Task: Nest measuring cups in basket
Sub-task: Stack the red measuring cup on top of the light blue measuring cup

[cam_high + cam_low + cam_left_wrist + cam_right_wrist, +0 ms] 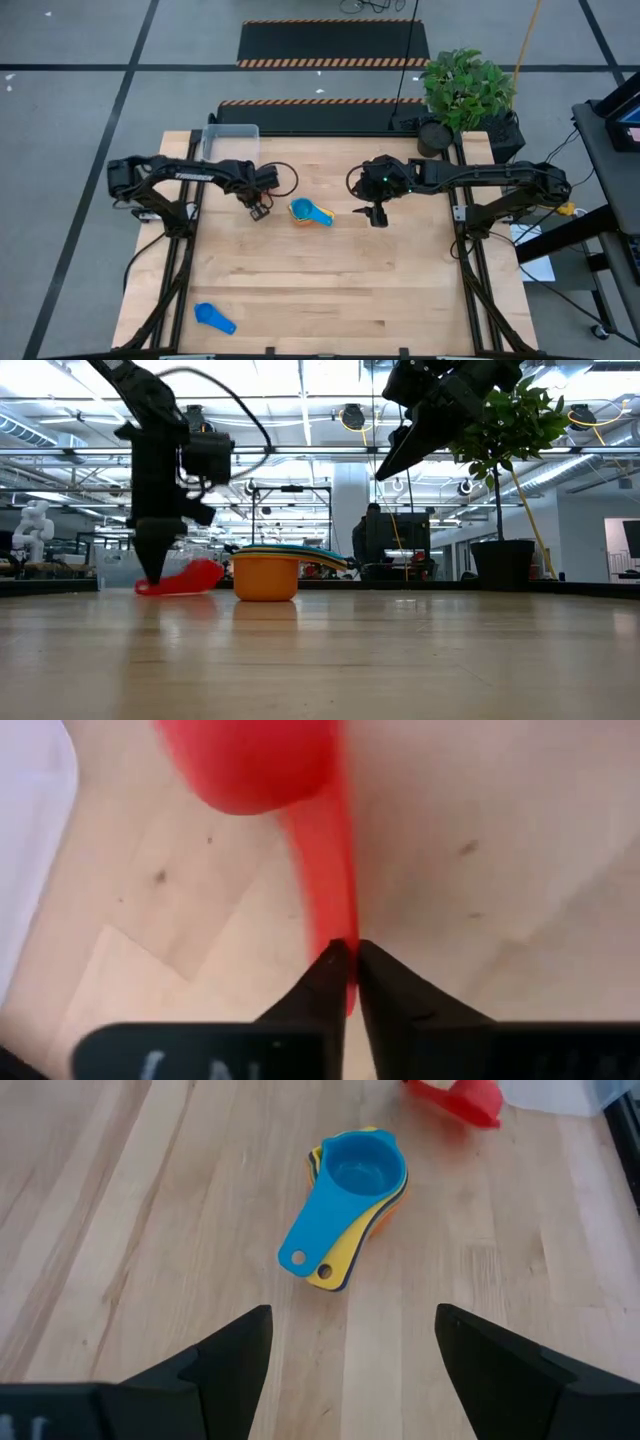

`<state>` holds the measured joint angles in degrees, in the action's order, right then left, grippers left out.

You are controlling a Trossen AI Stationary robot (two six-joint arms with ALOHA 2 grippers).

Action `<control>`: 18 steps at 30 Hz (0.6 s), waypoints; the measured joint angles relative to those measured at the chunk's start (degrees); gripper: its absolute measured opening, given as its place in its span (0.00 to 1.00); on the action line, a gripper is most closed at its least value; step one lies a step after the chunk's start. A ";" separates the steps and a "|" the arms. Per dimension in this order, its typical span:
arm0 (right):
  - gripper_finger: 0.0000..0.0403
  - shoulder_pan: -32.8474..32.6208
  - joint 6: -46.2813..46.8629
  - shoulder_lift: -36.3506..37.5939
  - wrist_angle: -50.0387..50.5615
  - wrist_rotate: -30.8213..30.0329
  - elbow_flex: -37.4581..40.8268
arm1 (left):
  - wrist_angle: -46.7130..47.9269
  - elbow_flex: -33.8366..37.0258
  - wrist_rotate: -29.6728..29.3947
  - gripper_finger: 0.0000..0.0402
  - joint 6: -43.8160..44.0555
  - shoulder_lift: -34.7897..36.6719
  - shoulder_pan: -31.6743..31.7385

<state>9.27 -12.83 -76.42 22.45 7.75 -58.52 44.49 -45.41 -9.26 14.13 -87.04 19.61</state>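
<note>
Down at the table, the left gripper had its two dark fingers pressed together on the tip of the red measuring cup's handle, the bowl of the cup lying ahead of the fingers on the bare wood. Seen level from the table edge, that gripper stood nearly vertical with its tips at the board and the red cup low beside it, apparently not lifted. Taking the cup by the thin handle and not the bowl looks sensible: the handle is flat and narrow enough for a firm pinch, and the bowl stays free to drop into another cup.

Near the middle of the table sat a stack of nested cups, a light blue one uppermost over yellow, with orange at the bottom as the low camera showed; their handles fanned out on one side. The right gripper hovered above the table just beside this stack, fingers spread wide and holding nothing, probably waiting its turn.

The clear basket stood at the far left corner of the table, beyond the left arm, and appeared to hold no cups. A second light blue cup lay well apart from everything, near the front edge on the left.
</note>
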 joint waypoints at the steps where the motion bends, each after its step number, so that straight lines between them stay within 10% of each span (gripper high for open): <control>1: 0.68 0.00 -0.01 0.00 -0.03 0.01 0.00 | -0.17 0.00 -0.02 0.04 0.25 1.33 -0.34; 18: 0.68 -0.01 0.47 0.00 -4.38 -0.20 0.00 | -18.07 -0.04 -14.55 0.01 0.56 21.08 -13.52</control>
<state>9.26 -12.36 -76.42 18.07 7.55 -58.52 26.42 -45.45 -23.81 14.70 -65.96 6.10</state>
